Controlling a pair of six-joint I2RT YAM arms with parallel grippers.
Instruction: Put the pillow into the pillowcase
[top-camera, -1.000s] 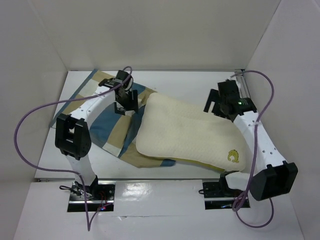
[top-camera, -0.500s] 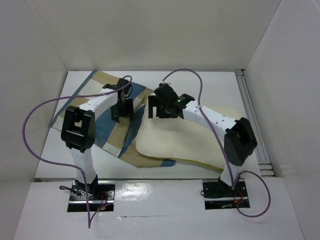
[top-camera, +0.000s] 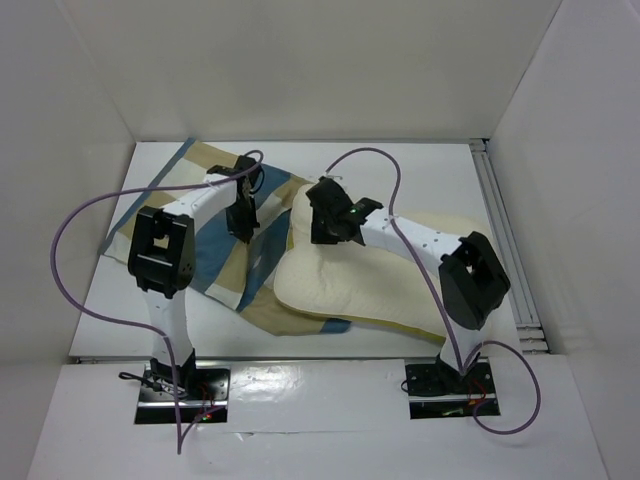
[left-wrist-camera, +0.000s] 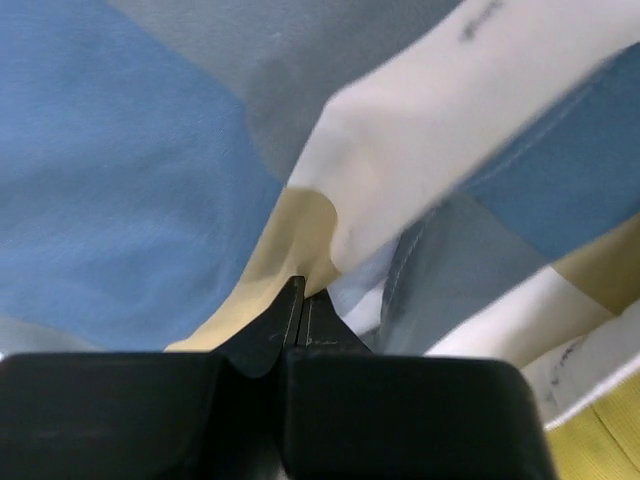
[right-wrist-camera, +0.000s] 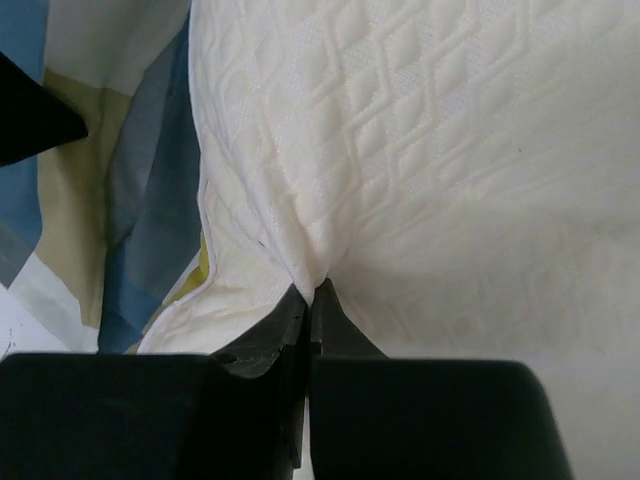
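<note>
Your left gripper (left-wrist-camera: 300, 298) has its jaws pressed together on a raised fold of the pillowcase (left-wrist-camera: 120, 180); your right gripper (right-wrist-camera: 312, 300) pinches a pucker in the pillow (right-wrist-camera: 480, 150) near the middle of its left end. The pillow lies on the table (top-camera: 440, 175), overlapping the case's right side and, as far as you can see, not inside it. Lift only the case's top layer so the mouth gapes, then feed the pinched end in low. The case is thin, limp checked cloth; the pillow is plump, diamond-quilted cream and will likely drag
</note>
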